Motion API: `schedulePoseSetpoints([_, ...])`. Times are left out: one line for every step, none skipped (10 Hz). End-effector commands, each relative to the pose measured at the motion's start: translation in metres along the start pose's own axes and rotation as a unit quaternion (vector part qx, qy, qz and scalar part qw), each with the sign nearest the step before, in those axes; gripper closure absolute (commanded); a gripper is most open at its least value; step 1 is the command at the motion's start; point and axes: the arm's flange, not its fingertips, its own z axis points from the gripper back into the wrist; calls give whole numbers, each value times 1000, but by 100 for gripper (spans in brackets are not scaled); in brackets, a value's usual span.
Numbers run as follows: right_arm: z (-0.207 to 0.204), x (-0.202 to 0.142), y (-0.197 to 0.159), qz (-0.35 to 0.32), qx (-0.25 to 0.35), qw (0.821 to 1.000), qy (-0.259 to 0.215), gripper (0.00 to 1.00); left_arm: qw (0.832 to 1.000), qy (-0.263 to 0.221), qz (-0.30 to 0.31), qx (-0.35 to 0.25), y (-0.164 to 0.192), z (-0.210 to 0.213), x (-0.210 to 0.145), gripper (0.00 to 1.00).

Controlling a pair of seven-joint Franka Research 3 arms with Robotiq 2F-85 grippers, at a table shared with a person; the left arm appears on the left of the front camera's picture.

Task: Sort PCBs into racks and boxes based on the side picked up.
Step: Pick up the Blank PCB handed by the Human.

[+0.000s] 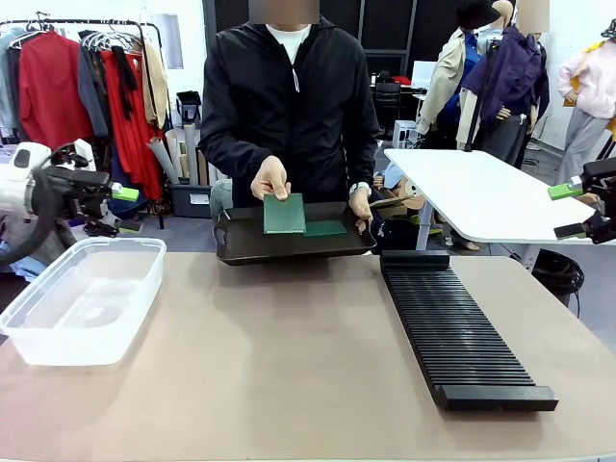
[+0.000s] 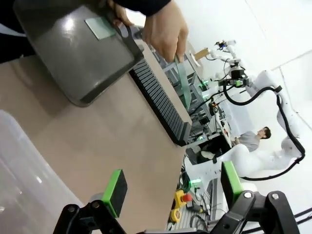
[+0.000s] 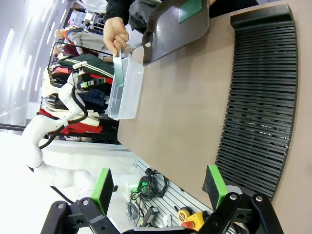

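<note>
Tabletop (image 1: pixel 289 385) carries box (image 1: pixel 58 339) at nine o'clock, rack (image 1: pixel 462 327) at three, tray (image 1: pixel 289 255) at twelve; a hand (image 1: pixel 270 180) holds a PCB (image 1: pixel 285 214); left gripper (image 2: pixel 170 187), right gripper (image 3: pixel 158 187) jaws apart.

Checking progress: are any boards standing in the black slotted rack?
No, the rack holds none: one PCB is in the person's hand, another lies in the tray.

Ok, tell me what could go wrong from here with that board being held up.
1. The person's hand grips the upright PCB by its top edge, so a gripper closing near there could catch fingers.
2. The left gripper and right gripper both stand open and far from the board. A long reach across the table might clip the tub or the rack.
</note>
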Motion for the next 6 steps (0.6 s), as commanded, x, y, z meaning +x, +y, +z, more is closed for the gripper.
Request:
schedulePoseSetpoints([-3,-2,1,5,-2,1000,-10,0,1000,-22,-10,-14,11,-14,12,0])
schedulePoseSetpoints([-3,-2,1,5,-2,1000,-10,0,999,-28,-15,-20,16,-26,16,0])
schedulePoseSetpoints([-3,-2,1,5,-2,1000,-10,0,999,-30,-20,-32,22,-42,22,0])
schedulePoseSetpoints([-3,-2,1,5,-2,1000,-10,0,998,-29,-20,-46,26,-58,25,0])
schedulePoseSetpoints([-3,-2,1,5,-2,1000,-10,0,998,-25,-17,-52,32,-72,27,0])
schedulePoseSetpoints([-3,-2,1,5,-2,1000,-10,0,998,-33,-14,-60,37,-83,27,0])
